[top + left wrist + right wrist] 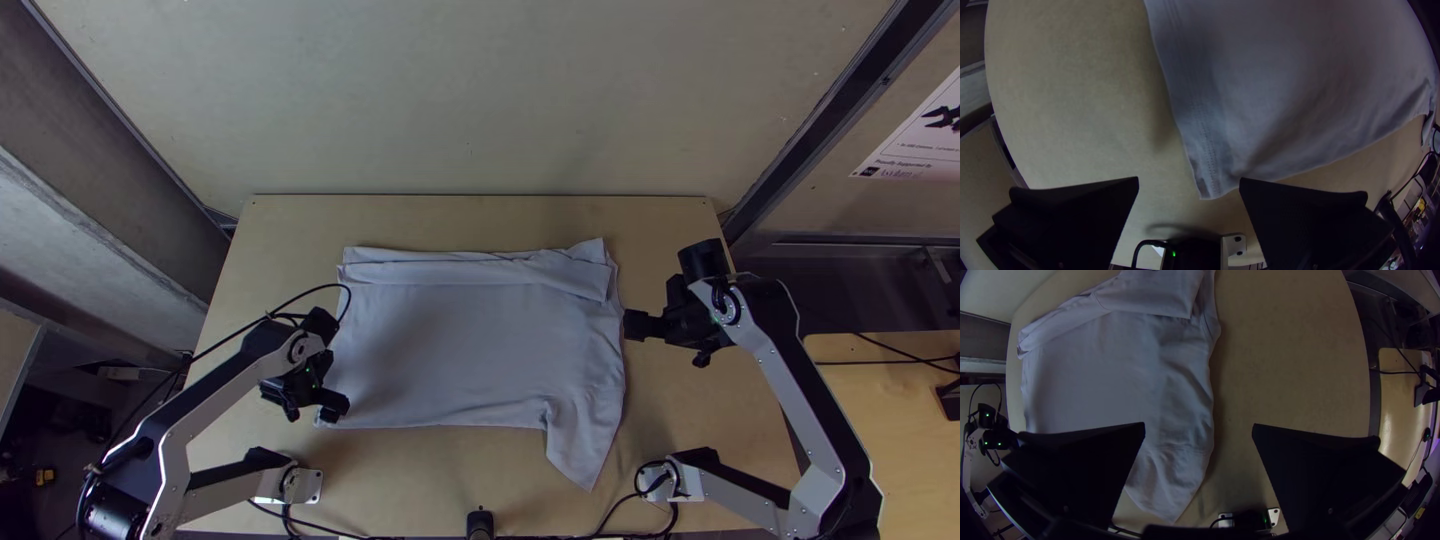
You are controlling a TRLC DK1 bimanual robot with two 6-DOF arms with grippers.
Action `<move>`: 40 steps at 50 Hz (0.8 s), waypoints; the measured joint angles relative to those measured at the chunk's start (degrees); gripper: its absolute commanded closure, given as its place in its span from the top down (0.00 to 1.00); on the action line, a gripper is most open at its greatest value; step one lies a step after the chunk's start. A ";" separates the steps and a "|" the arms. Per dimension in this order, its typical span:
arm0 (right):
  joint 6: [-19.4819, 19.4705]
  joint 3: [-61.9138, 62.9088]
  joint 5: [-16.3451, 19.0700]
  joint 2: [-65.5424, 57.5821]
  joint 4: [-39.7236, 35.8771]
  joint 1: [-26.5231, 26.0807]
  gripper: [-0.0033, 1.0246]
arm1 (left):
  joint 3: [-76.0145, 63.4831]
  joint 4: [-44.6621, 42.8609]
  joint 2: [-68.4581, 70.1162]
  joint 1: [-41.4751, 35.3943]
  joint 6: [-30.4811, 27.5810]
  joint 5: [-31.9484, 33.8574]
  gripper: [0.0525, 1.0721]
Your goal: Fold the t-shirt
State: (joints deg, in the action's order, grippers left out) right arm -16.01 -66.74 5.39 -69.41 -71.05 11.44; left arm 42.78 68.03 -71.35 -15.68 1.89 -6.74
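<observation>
While most of the pale t-shirt (450,350) lies spread mid-table, its far edge has a narrow strip folded back over it, w/ an angled, doubled flap at the far R corner. From the shirt's near R corner, a wrinkled, pointed piece sticks out twd the near edge of the wood table (480,222). L gripper (312,402) is open, nothing btwn its fingers (1300,220), over the shirt's near L corner, where a stitched hem shows. R gripper (670,338) is open & empty too, just beside the shirt's R edge, w/ one of its fingers (1085,470) partly over the cloth & the other over bare wood.
</observation>
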 measured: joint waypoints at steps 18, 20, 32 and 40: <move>0.00 2.64 0.00 0.22 -0.04 0.09 0.93 | 0.26 0.02 -7.58 -2.36 0.22 0.24 0.30; 0.00 3.23 0.00 0.33 -0.04 0.11 0.90 | 0.26 -0.11 -7.67 -3.21 0.24 0.35 0.09; -4.61 9.90 0.00 1.22 -3.32 7.06 0.90 | 0.26 -2.08 -6.80 -3.80 0.22 3.32 0.03; -10.29 14.14 0.02 1.20 -3.63 12.11 0.90 | 0.26 -3.26 -5.44 -3.26 0.22 3.32 0.03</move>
State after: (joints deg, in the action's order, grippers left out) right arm -26.30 -52.60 5.41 -68.20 -74.67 23.55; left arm 43.05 64.77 -76.79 -18.94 2.11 -3.42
